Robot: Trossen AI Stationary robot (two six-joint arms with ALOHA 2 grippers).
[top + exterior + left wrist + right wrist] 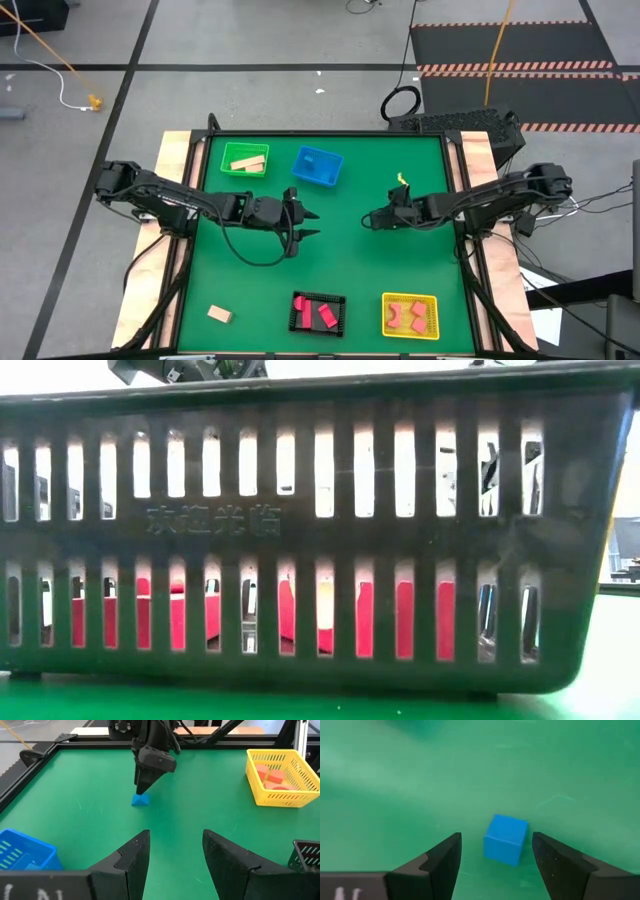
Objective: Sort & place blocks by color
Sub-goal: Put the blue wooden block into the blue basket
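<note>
Centering matters most here, I judge: the right pincer (495,865), fingers apart over mid-bench, straddles a blue cube (505,839) lying slightly askew between them, so it should drop squarely, then close on flat faces. The cube is small, bright blue, sharp-edged, alone on the green bench (350,255), well apart from the blue basket (318,166). The left pincer (305,223) waits open nearby. A tan block (220,314) lies loose near the bench's front-left corner.

Blue cube (505,839) on mat — tan block (220,314) lies apart.
</note>
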